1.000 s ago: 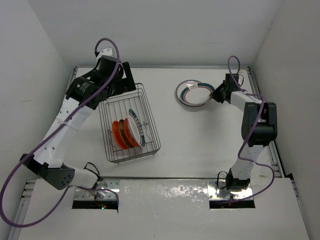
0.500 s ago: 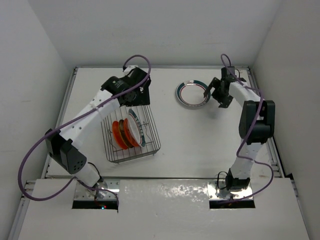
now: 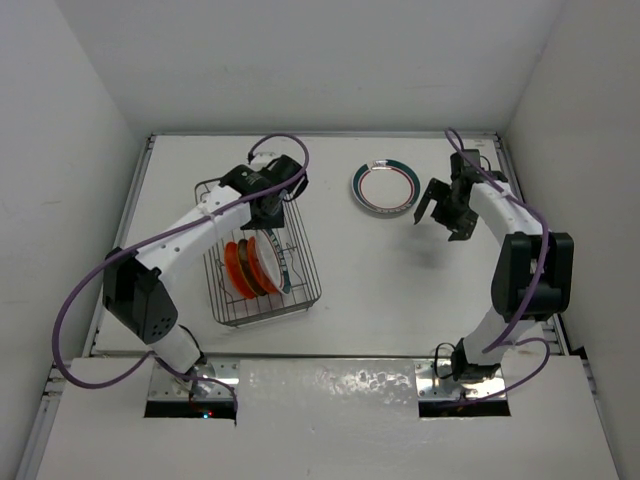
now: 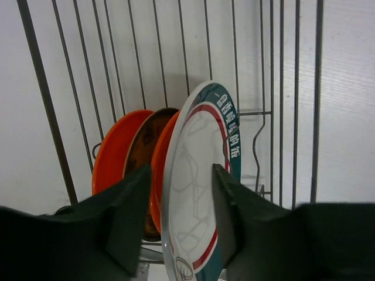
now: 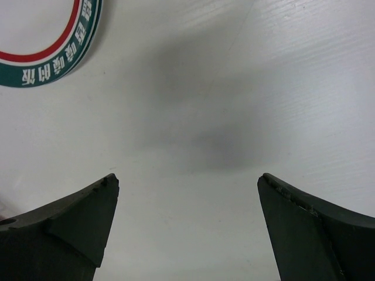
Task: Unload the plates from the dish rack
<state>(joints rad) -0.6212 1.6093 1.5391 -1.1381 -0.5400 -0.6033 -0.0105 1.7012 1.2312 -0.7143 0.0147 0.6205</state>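
Dish rack [image 3: 268, 314]: stands left of centre on the table [image 3: 390, 290], holding upright orange plates [image 4: 114, 152] and, to their right, one white green-rimmed plate [image 4: 196, 193].
Left gripper [image 4: 179, 181]: fingers apart, straddling the white plate's top rim; not yet clamped.
Grip: close on the rim only, then lift straight up, clear of the wires and the orange plate close beside it.
Right gripper [image 5: 187, 181]: fingers spread, empty, over bare table.
Unloaded plate [image 3: 385, 187]: lies flat, far right of the rack.
Room: the table between rack and unloaded plate is open.

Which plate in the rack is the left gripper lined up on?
The white plate with the green and red rim, at the row's right end: the open left gripper is centred on its edge. The orange plates stand left of it.
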